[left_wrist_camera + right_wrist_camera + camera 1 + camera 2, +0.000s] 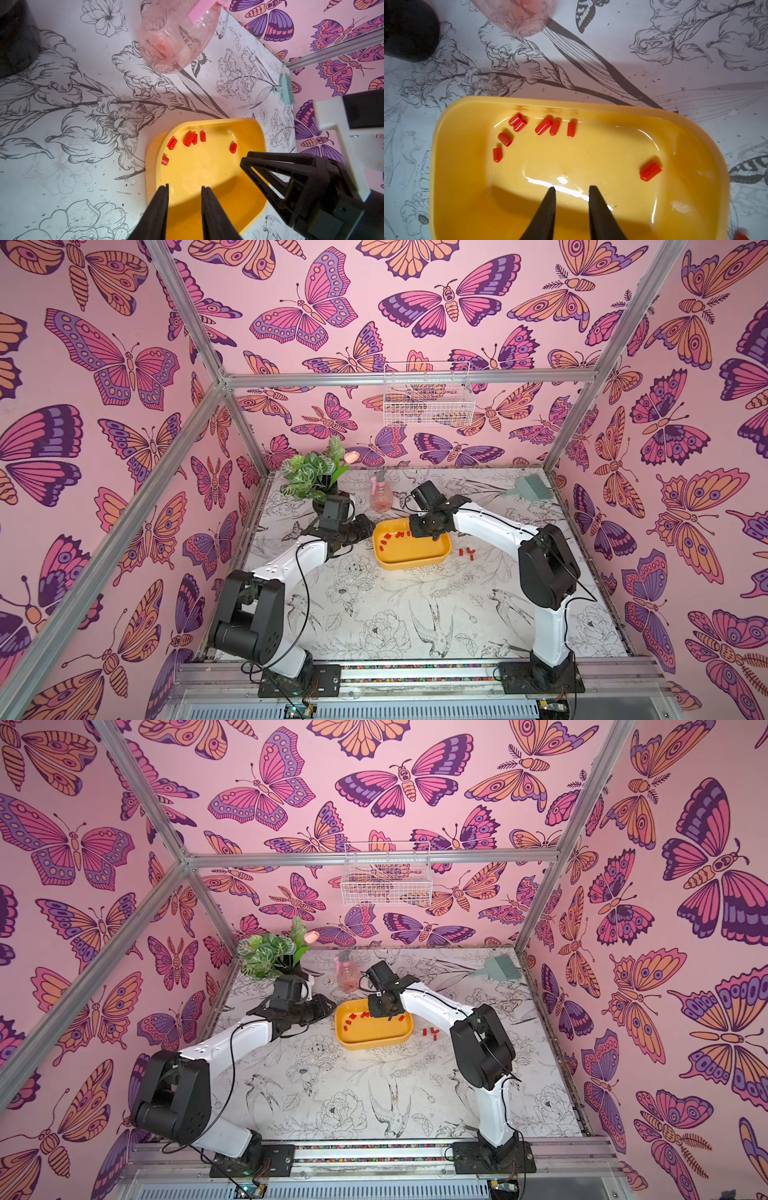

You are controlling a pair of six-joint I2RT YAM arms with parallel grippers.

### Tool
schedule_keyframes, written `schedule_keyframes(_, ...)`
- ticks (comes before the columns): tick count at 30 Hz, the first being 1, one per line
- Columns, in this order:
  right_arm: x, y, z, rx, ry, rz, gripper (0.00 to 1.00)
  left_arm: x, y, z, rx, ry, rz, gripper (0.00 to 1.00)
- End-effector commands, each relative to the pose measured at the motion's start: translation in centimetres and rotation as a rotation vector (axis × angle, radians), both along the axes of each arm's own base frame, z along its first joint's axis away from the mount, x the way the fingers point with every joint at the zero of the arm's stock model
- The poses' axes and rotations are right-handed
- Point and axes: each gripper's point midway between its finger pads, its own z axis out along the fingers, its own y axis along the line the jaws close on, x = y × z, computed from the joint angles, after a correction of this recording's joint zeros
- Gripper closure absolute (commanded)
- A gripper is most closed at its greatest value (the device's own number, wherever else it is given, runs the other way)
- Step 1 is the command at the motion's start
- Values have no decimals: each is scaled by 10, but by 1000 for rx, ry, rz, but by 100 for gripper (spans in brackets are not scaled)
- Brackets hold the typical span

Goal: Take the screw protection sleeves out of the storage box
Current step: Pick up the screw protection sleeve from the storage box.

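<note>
The yellow storage box [409, 562] lies mid-table in both top views. Several red screw protection sleeves [544, 125] are strung along its far side, and one sleeve [651, 171] lies apart near an end. A few more sleeves [468, 552] rest on the table just right of the box. My right gripper [572, 188] hangs over the box floor with its fingers a little apart and nothing between them. My left gripper [185, 186] reaches over the box's left corner, also slightly open and empty. One of its fingers [163, 199] covers the rim there.
A pink spray bottle [381, 493] stands just behind the box. A potted plant [316, 477] stands at the back left, and a teal brush [528, 487] lies at the back right. A white wire basket [428, 400] hangs on the back wall.
</note>
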Motion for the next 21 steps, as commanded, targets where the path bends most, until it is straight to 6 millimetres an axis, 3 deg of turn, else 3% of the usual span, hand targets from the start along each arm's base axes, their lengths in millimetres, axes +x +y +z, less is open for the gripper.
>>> schedule_keyframes(1,7,-7,-14,-17,25,13,68,-6,4,-6,11,-6,25,68)
schedule_keyframes(21,22,3,-50,18,96,3,67,-13,-4,-18,-44,24,-1,67)
